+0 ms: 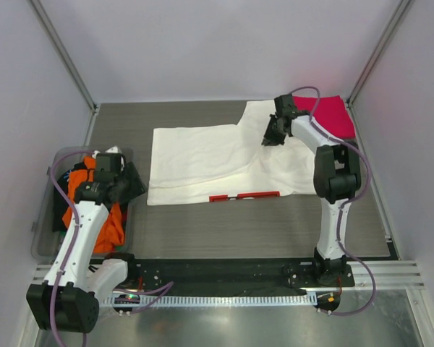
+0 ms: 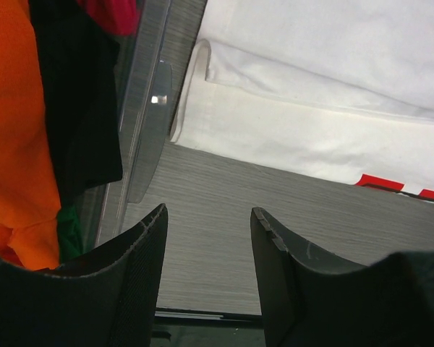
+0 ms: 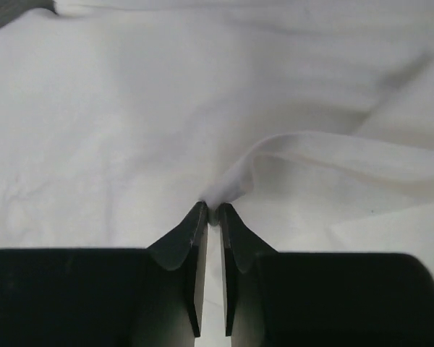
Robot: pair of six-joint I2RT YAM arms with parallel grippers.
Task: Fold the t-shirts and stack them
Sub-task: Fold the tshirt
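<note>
The white t-shirt (image 1: 202, 163) is spread on the surface (image 1: 239, 231), apparently for folding, with the pink-red t-shirt (image 1: 334, 116) at its far right corner. A raised ridge of its cloth is pinched in the right gripper (image 3: 211, 211), pressed nearly together. The left gripper (image 2: 208, 213) is held spread and empty beside the bin (image 2: 141, 87), where the orange t-shirt (image 2: 14, 144) is kept.

red panel (image 1: 244, 196) on the white tee (image 1: 195, 163) is just a sliver, script unreadable; pink-red tee (image 1: 336, 116) partly behind the right arm (image 1: 336, 173), upper right
</note>
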